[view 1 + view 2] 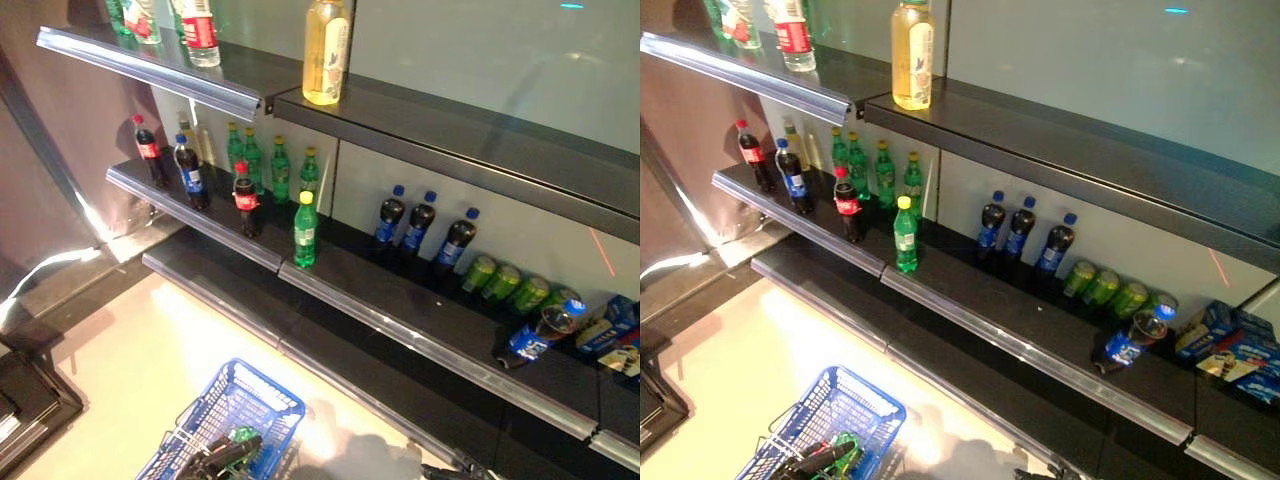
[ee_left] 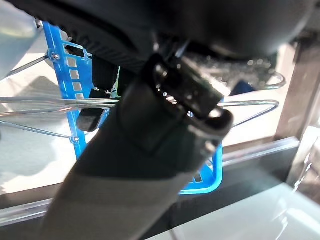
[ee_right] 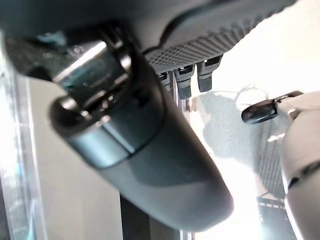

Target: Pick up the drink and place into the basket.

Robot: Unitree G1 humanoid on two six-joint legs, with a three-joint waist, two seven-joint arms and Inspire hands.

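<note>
Blue basket (image 1: 232,418) sits lowest and closest to me, down by the floor in front of the shelves. My left robot hand (image 1: 226,452) is on top of it. In the left wrist view its thumb (image 2: 165,130) looks curled over the wire handles (image 2: 45,102), so I think it is holding them. I see something small and green (image 1: 845,441) inside the basket, but I cannot tell what it is.

My right robot hand (image 3: 145,145) holds nothing. Its fingers (image 3: 182,82) hang loose over the pale floor.

I see a green drink with a yellow cap (image 1: 305,232) standing up alone at the front edge of the middle shelf (image 1: 400,320), well away from both hands. Behind it to the left are red-cap cola bottles (image 1: 246,200) and more green bottles (image 1: 280,168). To its right stand three dark bottles with blue caps (image 1: 418,230), then green cans (image 1: 505,282), and one more dark bottle. A big yellow bottle (image 1: 326,50) stands on the top shelf
</note>
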